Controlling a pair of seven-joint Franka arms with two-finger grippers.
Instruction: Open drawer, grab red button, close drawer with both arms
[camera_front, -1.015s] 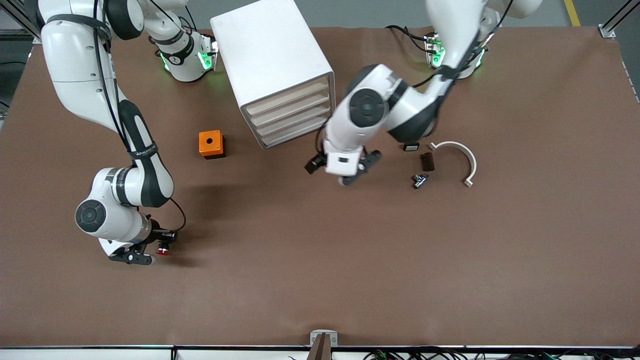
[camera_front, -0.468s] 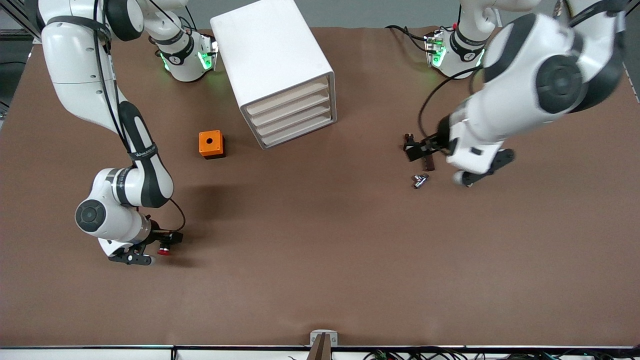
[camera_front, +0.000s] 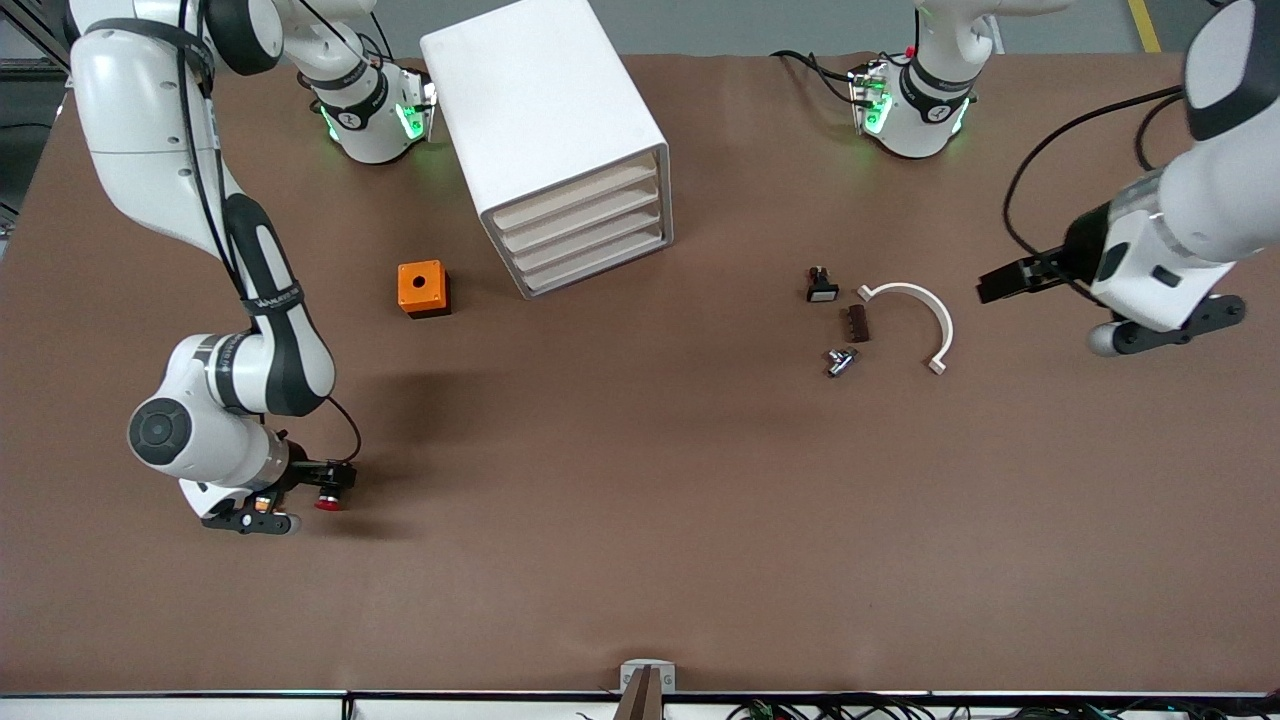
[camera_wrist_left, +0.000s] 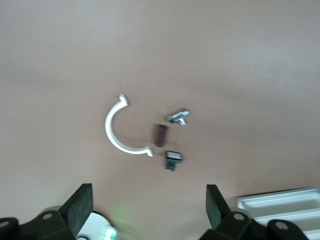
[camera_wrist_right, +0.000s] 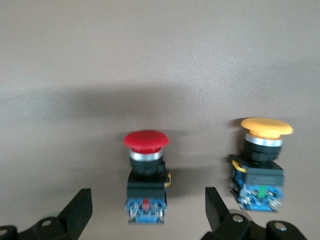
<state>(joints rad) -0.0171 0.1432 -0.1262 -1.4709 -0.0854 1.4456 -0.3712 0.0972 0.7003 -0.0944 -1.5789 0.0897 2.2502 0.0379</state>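
All four drawers of the cabinet (camera_front: 560, 150) are seen shut; the left gripper (camera_front: 1100, 320) is held empty, fingers wide, over the worktop (camera_front: 640, 520) at three o'clock; the right gripper (camera_front: 300, 497) is spread around the released button (camera_front: 325, 501) at eight o'clock; only withdrawal seems left.

1. A robotics lab: two white arms (camera_front: 215, 300) bolted to a wide brown table (camera_front: 640, 520), their bases lit green.
2. Aluminium framing (camera_front: 1235, 40) at the table's corner and cables (camera_front: 820, 70) trailing to the bases.
3. Small test parts laid out: a white cabinet (camera_front: 545, 130), an orange box (camera_front: 422, 288), a white clamp (camera_front: 915, 320).
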